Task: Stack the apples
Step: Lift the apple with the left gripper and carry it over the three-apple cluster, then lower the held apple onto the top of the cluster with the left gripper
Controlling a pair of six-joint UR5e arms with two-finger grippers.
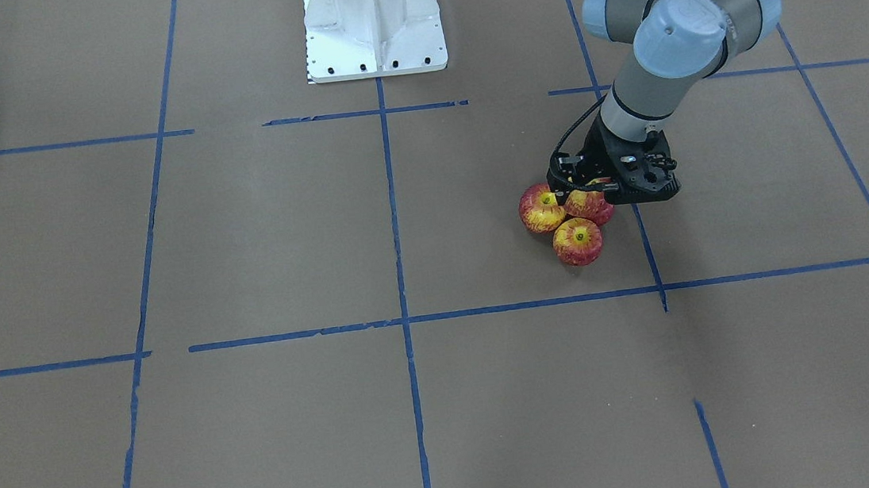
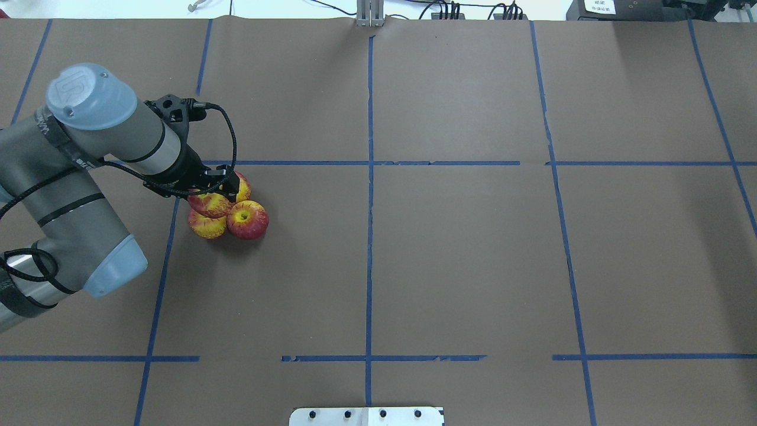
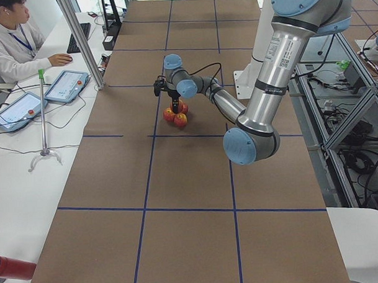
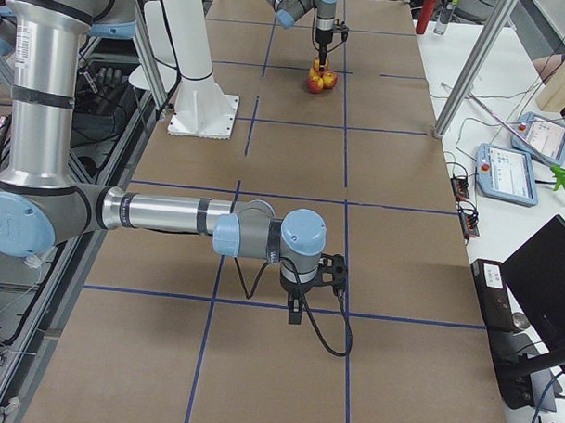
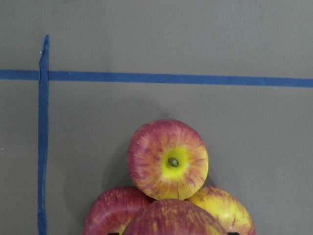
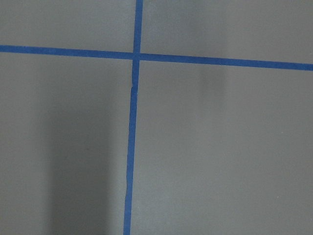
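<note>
Standing at the table end on the robot's right, an observer meets first the right gripper (image 4: 298,310), a black two-finger pincer pointing straight down over the brown paper-covered table (image 4: 293,165) marked with blue tape lines (image 6: 129,147). It hangs well apart from the work, presumably to stay clear of the other arm. Whether its fingers are spread or closed cannot be told. Its own wrist view shows only paper and tape.

At the far end lie the four small round red apples (image 4: 317,78) with yellow streaks. Three base apples (image 5: 167,159) rest on the table, touching one another in a triangle, an arrangement that leaves a central hollow to seat a fourth. The top apple (image 5: 173,219) sits over that hollow. Whether it already bears on the three cannot be told.

The left gripper (image 1: 587,192) stands vertically over it, fingers narrowed against the top apple's sides. The vertical pose keeps the fingers off the base apples.

Judgement: the stack is nearly complete. Release remains, and it calls for care, since round fruit rolls readily.
</note>
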